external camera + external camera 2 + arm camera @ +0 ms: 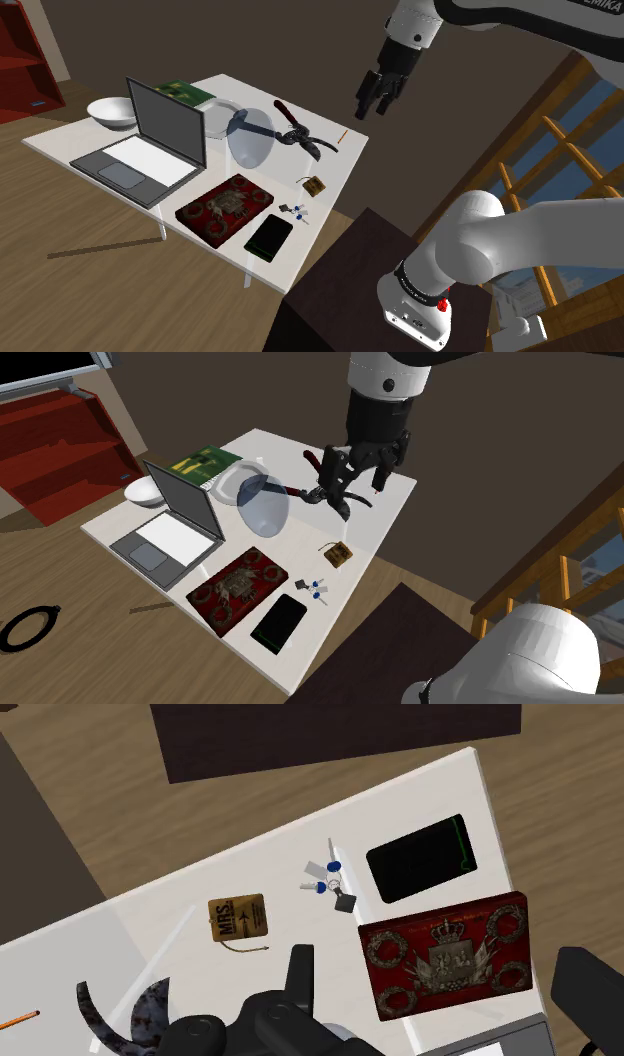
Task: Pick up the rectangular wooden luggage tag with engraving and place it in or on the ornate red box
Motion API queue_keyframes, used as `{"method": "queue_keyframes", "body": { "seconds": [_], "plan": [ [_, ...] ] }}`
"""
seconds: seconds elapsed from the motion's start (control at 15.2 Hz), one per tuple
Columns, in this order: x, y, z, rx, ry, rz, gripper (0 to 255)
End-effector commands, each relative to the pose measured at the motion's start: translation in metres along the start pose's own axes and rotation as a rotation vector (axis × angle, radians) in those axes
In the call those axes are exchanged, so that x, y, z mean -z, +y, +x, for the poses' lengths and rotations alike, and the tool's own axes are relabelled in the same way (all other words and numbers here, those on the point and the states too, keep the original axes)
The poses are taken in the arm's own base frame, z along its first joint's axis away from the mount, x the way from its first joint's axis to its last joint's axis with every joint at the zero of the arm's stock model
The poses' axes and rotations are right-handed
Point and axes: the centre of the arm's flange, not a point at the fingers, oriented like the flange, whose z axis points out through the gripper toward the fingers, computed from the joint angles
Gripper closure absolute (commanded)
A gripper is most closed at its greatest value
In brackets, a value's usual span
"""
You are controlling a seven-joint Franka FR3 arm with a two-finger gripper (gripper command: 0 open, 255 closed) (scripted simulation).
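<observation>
Engraving on the wooden luggage tag is hard to read, looks like "MRS." plus an arrow. The pruning shears are cut off at the wrist view's edge. The tag lies flat on the white table near its edge, with keys between it and the ornate red box. A black phone sits just beside the box. The gripper hangs well above the table, pointing down, fingers spread wide and holding nothing.
</observation>
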Motion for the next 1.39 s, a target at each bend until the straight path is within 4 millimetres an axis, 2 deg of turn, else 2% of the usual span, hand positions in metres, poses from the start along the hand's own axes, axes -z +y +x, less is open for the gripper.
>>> {"method": "queue_keyframes", "body": {
  "seconds": [0.0, 0.66, 1.32],
  "plan": [
    [0.0, 0.0, 0.0, 0.0, 0.0, 0.0, 0],
    [-0.109, 0.043, 0.054, -0.232, 0.046, 0.012, 0],
    [-0.217, 0.096, 0.101, -0.464, 0.092, 0.025, 0]
  ]
}}
